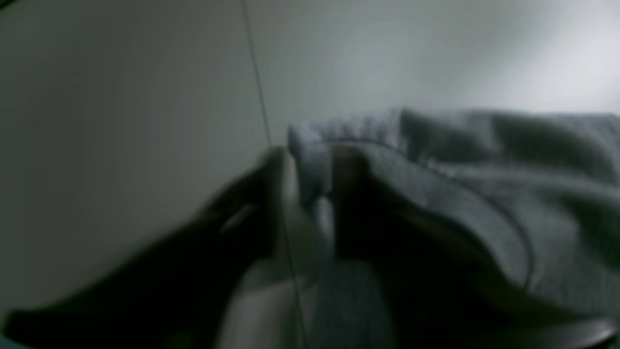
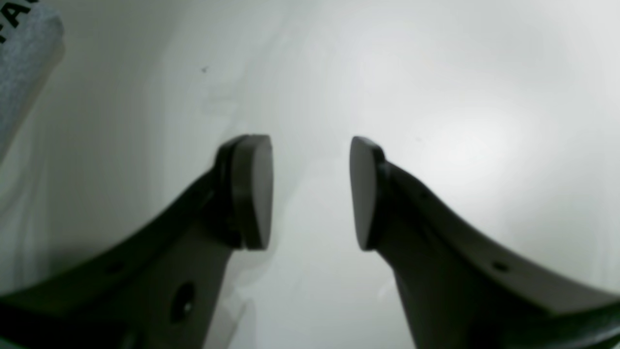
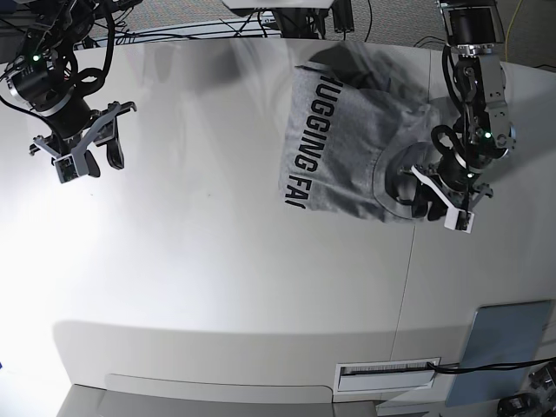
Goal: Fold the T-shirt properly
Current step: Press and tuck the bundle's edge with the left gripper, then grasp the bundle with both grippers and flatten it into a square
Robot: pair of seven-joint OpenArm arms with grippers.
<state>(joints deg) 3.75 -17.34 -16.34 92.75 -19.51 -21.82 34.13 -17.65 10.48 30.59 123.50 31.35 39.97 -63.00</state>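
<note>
Left wrist view: the left gripper [image 1: 302, 194] straddles a ribbed edge of the T-shirt [image 1: 484, 194]; blur hides whether its jaws pinch it. Seat the fold deep before you lift.

Right wrist view: the right gripper [image 2: 310, 194] hangs with jaws apart, empty, over bare bench [image 2: 436, 97].

Base view: the T-shirt [image 3: 347, 148] lies crumpled far right, the left arm bent down onto it.

A robotics lab: two arms mounted at a white table [image 3: 217, 287], with loose cables [image 3: 182, 30] behind it.
</note>
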